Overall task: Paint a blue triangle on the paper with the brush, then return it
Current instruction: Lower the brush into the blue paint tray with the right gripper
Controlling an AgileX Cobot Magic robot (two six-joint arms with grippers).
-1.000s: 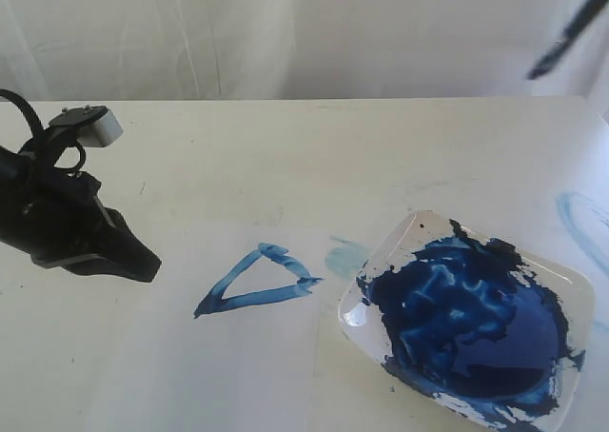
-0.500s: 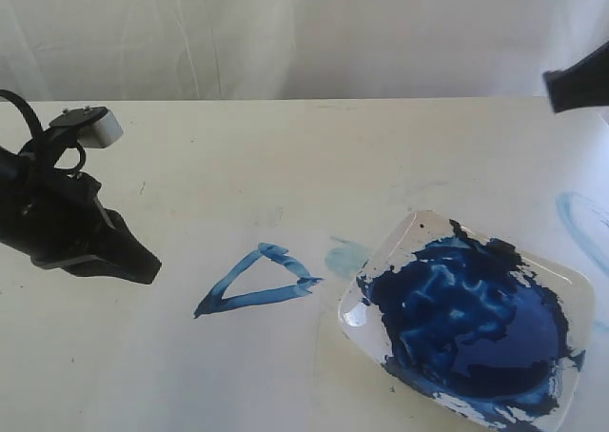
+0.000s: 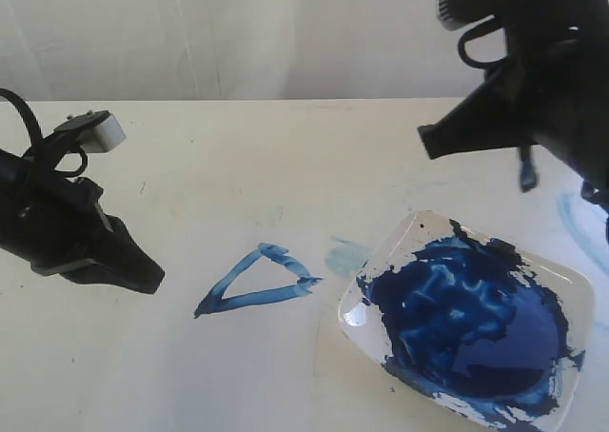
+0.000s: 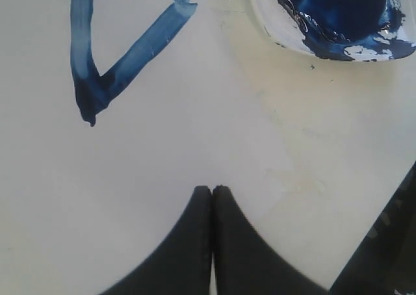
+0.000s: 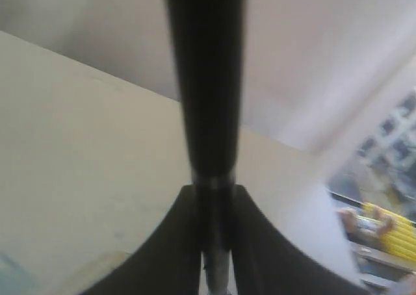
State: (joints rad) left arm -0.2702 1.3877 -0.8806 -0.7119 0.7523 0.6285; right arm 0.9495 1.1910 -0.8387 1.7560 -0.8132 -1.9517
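Observation:
The blue triangle is painted on the whitish paper, left of the dish; two of its strokes also show in the left wrist view. My right gripper hangs above the table beyond the dish and is shut on the brush. In the right wrist view the black brush handle runs out between the right gripper's fingers. The blue bristle tip hangs under that arm. My left gripper rests low at the left, shut and holding nothing, with its left gripper fingertips pressed together.
A white dish smeared with a dark blue paint pool sits at the front right, and its rim shows in the left wrist view. A pale blue smudge lies between triangle and dish. A light blue mark is at the right edge.
My right arm has swung down and left from the upper right corner into full view, carrying the brush to above the far side of the dish. The left arm has barely moved.

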